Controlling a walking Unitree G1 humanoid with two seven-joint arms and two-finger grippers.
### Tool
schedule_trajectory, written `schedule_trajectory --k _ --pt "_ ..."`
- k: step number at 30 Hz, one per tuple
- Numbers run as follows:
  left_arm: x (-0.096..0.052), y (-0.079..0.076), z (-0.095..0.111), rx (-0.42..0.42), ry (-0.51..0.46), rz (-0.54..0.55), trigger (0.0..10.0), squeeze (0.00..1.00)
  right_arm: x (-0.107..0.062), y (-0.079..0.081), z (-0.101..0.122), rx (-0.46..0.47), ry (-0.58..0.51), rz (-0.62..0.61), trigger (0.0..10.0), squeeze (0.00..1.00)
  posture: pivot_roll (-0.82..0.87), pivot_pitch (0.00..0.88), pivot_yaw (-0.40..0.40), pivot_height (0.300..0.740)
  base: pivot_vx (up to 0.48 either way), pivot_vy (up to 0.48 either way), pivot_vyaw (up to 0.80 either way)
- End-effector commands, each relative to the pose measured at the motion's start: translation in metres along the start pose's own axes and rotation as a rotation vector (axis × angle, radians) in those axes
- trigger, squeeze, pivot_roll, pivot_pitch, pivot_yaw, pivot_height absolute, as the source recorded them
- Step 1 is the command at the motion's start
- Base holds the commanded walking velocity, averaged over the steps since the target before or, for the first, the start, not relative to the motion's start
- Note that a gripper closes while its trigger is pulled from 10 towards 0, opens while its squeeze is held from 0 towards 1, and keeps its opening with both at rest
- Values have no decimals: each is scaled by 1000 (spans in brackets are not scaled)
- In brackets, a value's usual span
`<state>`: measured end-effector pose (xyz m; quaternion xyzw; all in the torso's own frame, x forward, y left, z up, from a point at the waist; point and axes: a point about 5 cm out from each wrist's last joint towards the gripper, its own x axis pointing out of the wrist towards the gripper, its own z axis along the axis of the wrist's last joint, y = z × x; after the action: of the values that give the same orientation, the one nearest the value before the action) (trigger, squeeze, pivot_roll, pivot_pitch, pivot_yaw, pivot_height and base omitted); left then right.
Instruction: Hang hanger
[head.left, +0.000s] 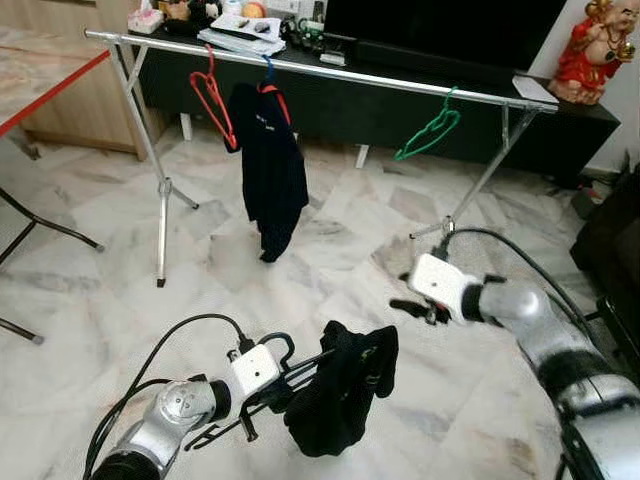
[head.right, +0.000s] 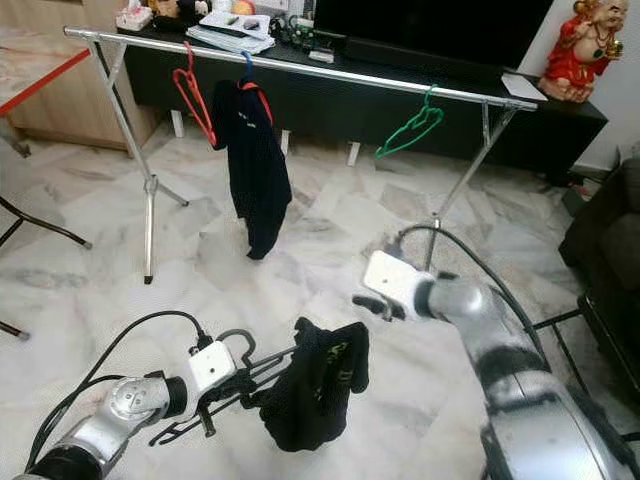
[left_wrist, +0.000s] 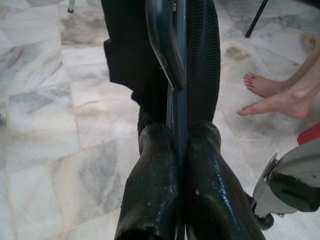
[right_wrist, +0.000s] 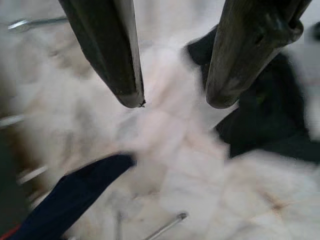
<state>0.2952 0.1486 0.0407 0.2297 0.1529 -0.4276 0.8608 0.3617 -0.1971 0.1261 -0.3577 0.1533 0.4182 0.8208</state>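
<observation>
While the left gripper (head.left: 262, 392) fingers clamp the hanger (head.left: 272, 380) low, well short of the rail (head.left: 330, 72), the right gripper (head.left: 420, 308) fingers gape empty beside it.

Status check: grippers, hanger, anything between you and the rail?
Left gripper shut on black hanger, dark garment draped on it. Right gripper open, free. Rail ahead, holding red hanger, hung shirt, green hanger.
</observation>
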Motion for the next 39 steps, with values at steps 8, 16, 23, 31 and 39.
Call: schedule_trajectory --k 8,16,23,31,39 --pt "-10 6 4 -21 -51 -17 0 0 -19 50 -68 180 110 97 10000 1000 -42 145 -140 740 0 0 0" --pt "-21 4 8 -38 -88 -121 0 0 -21 61 -82 208 142 7 10000 0 -35 137 -126 740 0 0 0" --pt "-28 0 7 -15 -62 -199 0 0 -21 64 -84 210 147 -25 10000 0 -27 122 -119 740 0 0 0" --pt "-32 -2 15 13 -67 -267 0 0 -20 70 -88 222 162 -8 10000 0 -23 117 -117 740 0 0 0" --pt "-37 0 22 42 -69 -303 0 0 -22 76 -96 224 212 -11 10000 0 -21 127 -117 740 0 0 0"
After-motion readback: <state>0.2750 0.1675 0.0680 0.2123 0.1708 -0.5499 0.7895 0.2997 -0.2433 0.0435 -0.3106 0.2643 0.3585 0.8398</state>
